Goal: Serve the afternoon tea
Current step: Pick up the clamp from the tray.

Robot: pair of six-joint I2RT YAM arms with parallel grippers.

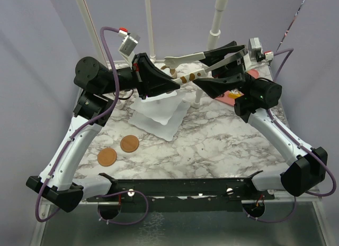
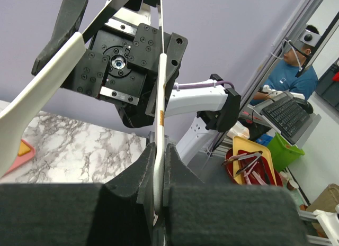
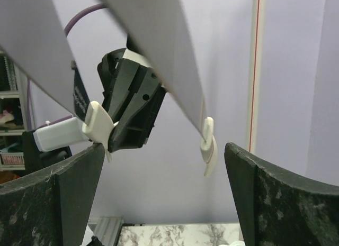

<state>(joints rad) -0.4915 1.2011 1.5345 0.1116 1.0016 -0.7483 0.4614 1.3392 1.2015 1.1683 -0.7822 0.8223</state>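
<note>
Stand (image 1: 159, 118), centre of top view, looks bare; two brown discs (image 1: 129, 144) on bench (image 1: 222, 145). Left hand (image 2: 158, 161) clamps tongs (image 1: 197, 73); right hand (image 3: 164, 151) gapes round them. Serving barely begun.

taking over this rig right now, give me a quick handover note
Left gripper: shut on one blade of the white tongs, held up above the table.
Right gripper: open wide, with both tong arms running between its fingers; whether they touch cannot be told.
Three-tier stand: on the table under the left arm; the parts that show hold no pastries.
Pink tray: at the far right, behind the right arm.
Two brown discs: on the table, front left.
Mugs: not in view.
Done: nothing visibly served.
Left: probably settle the tongs, then load the stand.
</note>
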